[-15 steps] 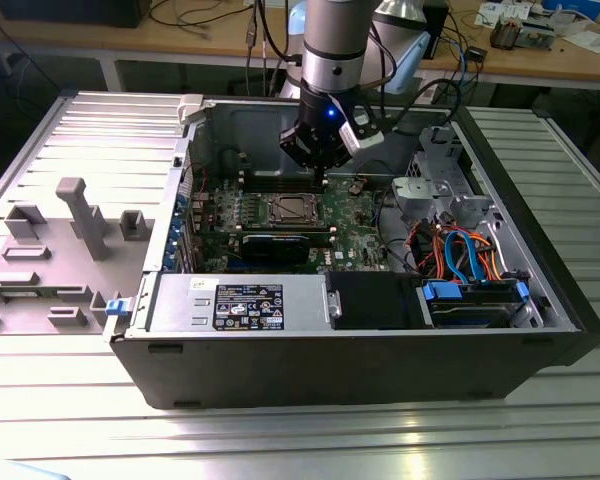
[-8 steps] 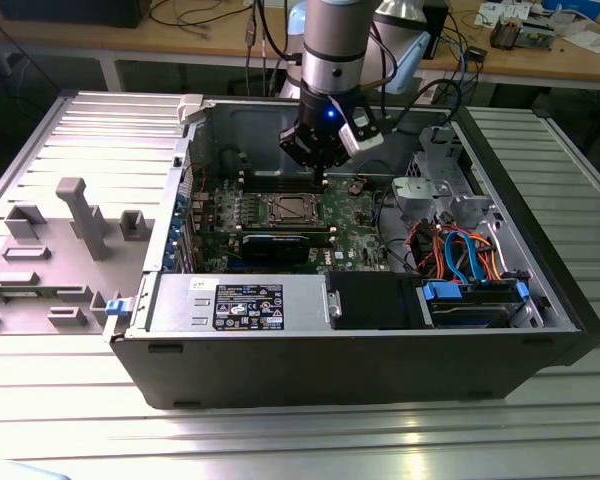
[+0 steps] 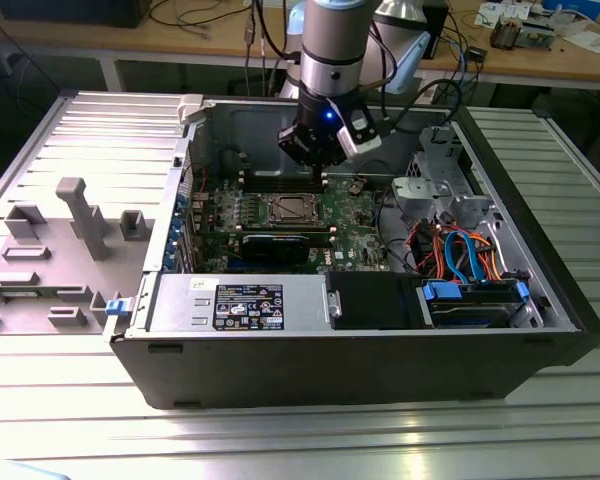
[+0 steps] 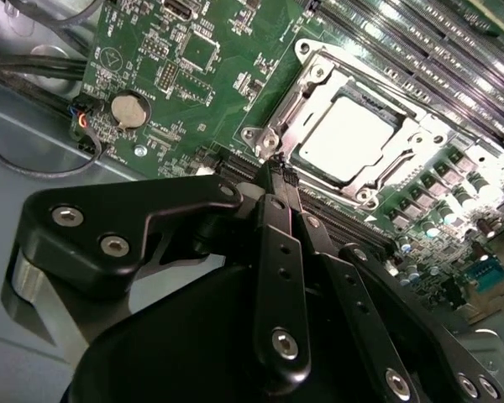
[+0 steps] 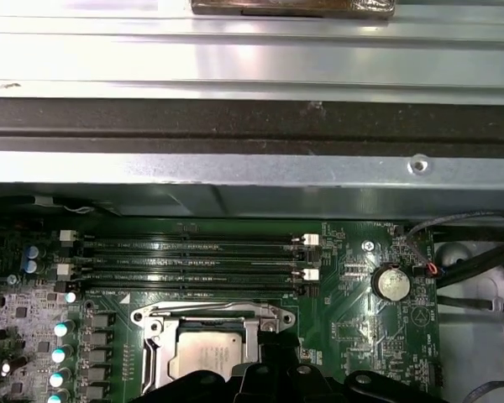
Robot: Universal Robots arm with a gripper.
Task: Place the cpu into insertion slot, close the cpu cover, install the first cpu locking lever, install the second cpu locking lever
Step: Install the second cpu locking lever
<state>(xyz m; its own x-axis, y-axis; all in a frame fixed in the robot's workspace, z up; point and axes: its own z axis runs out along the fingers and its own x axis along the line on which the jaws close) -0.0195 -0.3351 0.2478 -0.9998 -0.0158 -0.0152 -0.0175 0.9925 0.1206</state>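
Observation:
The cpu (image 4: 344, 138) (image 5: 208, 359) shows its silvery top, lying flat in the insertion slot (image 4: 259, 134) on the green board. The cpu cover (image 4: 319, 74) (image 5: 210, 319), a thin metal frame, lies down around the chip. A thin lever rod (image 5: 203, 306) runs along the frame's far edge. In the exterior view the socket (image 3: 288, 210) sits mid-board and my gripper (image 3: 317, 176) hangs just behind it, over the memory slots. My gripper (image 4: 275, 168) is shut with nothing between its fingers, its tip close to one corner of the socket.
The open computer case (image 3: 330, 345) has tall metal walls all round. Memory slots (image 5: 193, 252) run beside the socket. A coin battery (image 4: 128, 109) sits on the board. Orange and blue cables (image 3: 460, 250) and a drive cage fill the exterior view's right. A grey fixture (image 3: 80, 215) stands outside.

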